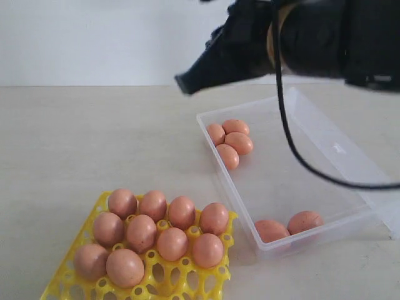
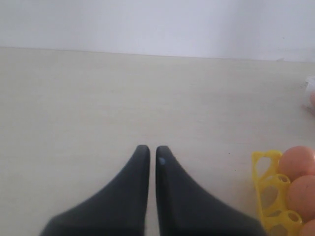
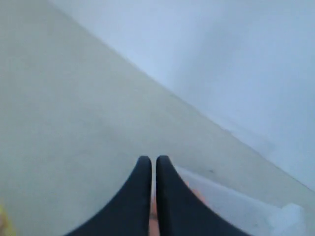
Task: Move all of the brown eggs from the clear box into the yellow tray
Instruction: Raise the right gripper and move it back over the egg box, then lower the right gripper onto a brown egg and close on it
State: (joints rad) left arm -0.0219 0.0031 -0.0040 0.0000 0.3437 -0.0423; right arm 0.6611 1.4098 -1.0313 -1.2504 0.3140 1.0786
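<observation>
The yellow tray sits at the front left and holds several brown eggs. To its right the clear box has several brown eggs at its far end and two more at its near end. My right gripper hangs shut and empty above the box's far left corner. In the right wrist view its shut fingertips point at the table, with the clear box and a sliver of egg behind them. My left gripper is shut and empty over bare table, left of the tray and its eggs.
The box's hinged clear lid lies open flat on the far right side. A black cable from the right arm hangs over the box. A pale wall bounds the table at the back.
</observation>
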